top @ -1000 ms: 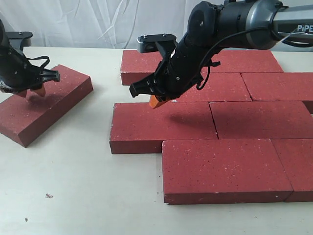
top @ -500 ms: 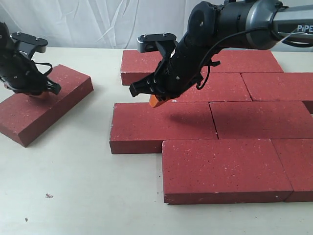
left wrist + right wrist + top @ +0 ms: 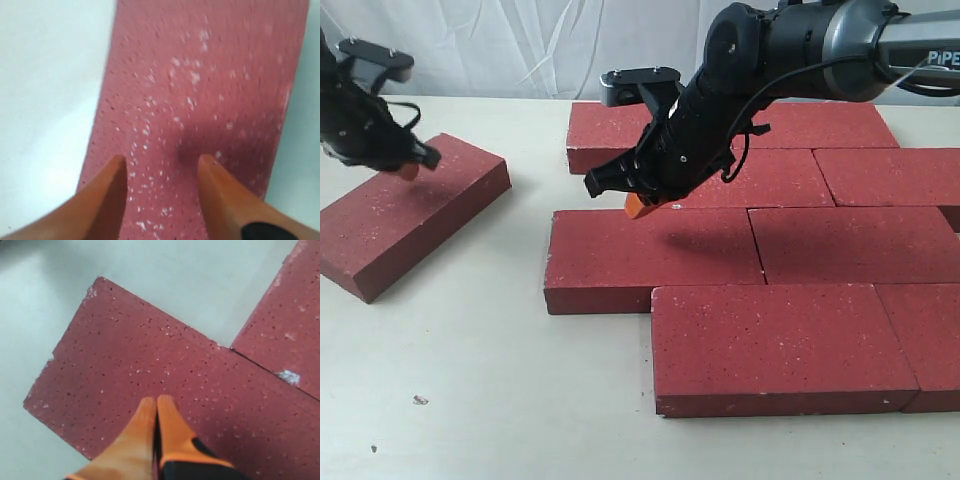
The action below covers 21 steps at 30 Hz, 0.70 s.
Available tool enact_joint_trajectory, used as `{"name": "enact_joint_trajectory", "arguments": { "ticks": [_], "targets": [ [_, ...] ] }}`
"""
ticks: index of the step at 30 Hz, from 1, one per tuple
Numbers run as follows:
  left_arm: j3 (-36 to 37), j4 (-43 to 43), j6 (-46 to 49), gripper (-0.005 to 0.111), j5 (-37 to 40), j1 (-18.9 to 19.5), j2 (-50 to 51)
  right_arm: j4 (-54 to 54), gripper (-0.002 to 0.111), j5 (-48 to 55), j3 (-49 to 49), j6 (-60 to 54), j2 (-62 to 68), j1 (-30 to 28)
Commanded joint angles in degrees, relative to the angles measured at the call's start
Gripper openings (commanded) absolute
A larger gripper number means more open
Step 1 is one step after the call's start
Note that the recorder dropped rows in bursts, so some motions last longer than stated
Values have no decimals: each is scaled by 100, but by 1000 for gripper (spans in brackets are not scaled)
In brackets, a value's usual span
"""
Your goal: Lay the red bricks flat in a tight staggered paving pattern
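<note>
Dark red and flecked with pale specks, the red bricks [image 3: 840, 240] lay flat in tight staggered rows on the right half of the pale surface [image 3: 500, 380] in the exterior view. A lone brick [image 3: 410, 215] lay askew, well apart on the left. The left claw [image 3: 408, 168] hung over that brick; whether it touched could not be told from there. The right claw [image 3: 640, 205] hovered above the paved rows, its orange tips over the end brick [image 3: 640, 265] at the left of the second row from the front, and its shadow fell on that brick. In the left wrist view the left claw [image 3: 160, 162] had its two orange fingers [image 3: 107, 195] spread apart with nothing between them. The lone brick [image 3: 210, 75] showed its speckled top beneath, with pale surface [image 3: 45, 100] on both sides. In the right wrist view the right claw [image 3: 157, 401] had its fingers pressed together and gripped nothing. It was poised over the end brick [image 3: 130, 360], which met a neighbouring brick [image 3: 285, 320] edge to edge, with bare surface [image 3: 190, 280] beyond.
</note>
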Motion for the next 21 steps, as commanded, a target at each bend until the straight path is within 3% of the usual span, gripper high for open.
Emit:
{"name": "enact_joint_trajectory", "arguments": {
  "ticks": [1,9,21],
  "targets": [
    [-257,-61,-1946,44,-372,-6,-315,-45,-1,-78,3,-22,-52,-35],
    [-283,-241,-3213,44,-739,-6,76,-54,-1,-198,3,-22,-52,-35],
    [-283,-741,-3023,44,-498,-6,954,-391,-1,-310,3,-22,-52,-35]
  ]
}}
